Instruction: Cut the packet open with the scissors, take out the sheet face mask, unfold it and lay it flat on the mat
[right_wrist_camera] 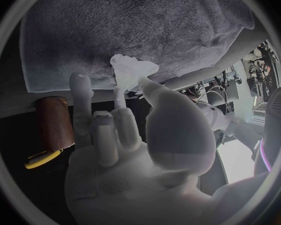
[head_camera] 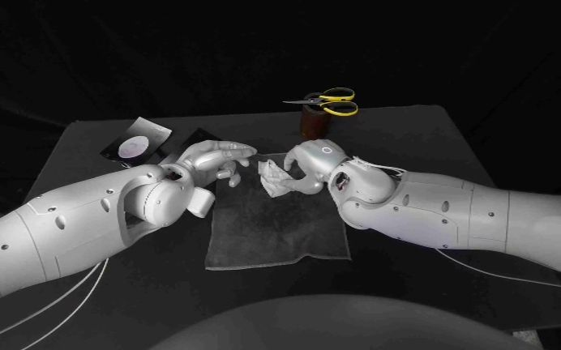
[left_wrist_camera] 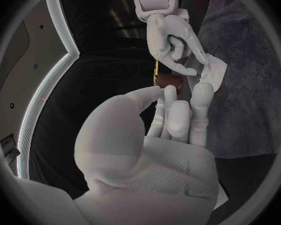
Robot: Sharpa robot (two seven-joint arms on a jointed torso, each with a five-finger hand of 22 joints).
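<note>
Far left on the black table [head_camera: 82, 164] lies the dark packet [head_camera: 138, 146]. Next in, the left hand [head_camera: 216, 160] reaches over the far end of the grey mat [head_camera: 275, 236], its fingers [left_wrist_camera: 178, 112] stretched side by side, the tips a short gap away from the sheet mask [head_camera: 274, 177]. The mask sits crumpled and white between both hands. The right hand [head_camera: 306, 164] pinches it between thumb and a finger, with one other finger straight and the rest curled. Beyond, the yellow-handled scissors [head_camera: 327, 101] lie across the top of a brown holder [head_camera: 315, 127].
</note>
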